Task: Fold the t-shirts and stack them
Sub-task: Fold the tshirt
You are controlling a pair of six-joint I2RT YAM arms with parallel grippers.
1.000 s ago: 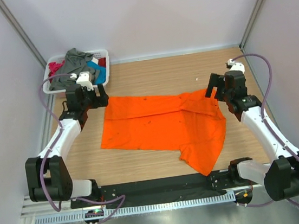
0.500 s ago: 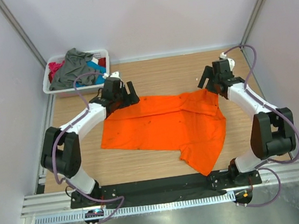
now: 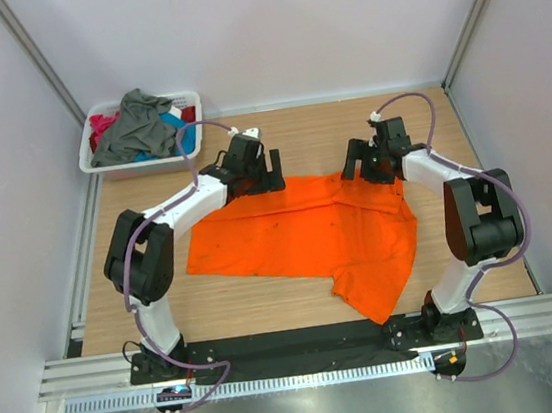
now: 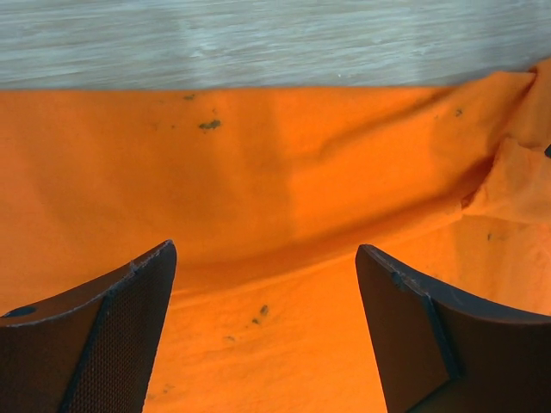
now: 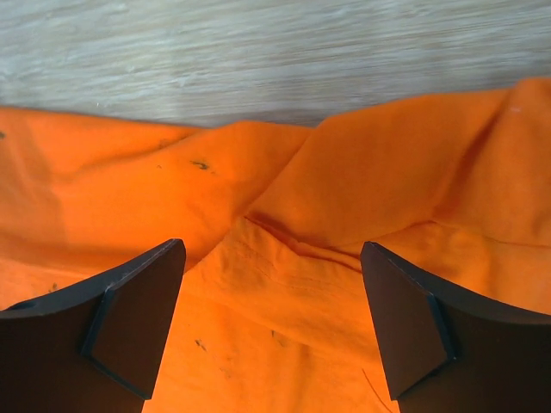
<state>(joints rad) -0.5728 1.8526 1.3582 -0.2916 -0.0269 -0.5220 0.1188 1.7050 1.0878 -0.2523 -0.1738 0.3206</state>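
I see the orange t-shirt [image 3: 300,239] lying flat across the middle of the frame on the wooden table [image 3: 297,133], my left gripper [image 3: 270,177] and right gripper [image 3: 354,167] both spread wide above its upper edge, pinching nothing, with the other t-shirts [image 3: 140,127] heaped in the white basket [image 3: 191,104] at upper left.

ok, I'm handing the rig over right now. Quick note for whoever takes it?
Left pincer: open, holding nothing, over the far edge of the orange t-shirt.
Right pincer: open, holding nothing, over the same edge, further right.
Orange t-shirt is spread on the table, creased and unfolded. Grey t-shirt, teal t-shirt and red-pink t-shirt are heaped in the white basket, far left corner.
Done: one shirt laid out.
Left: fold it, then fold and stack the rest.
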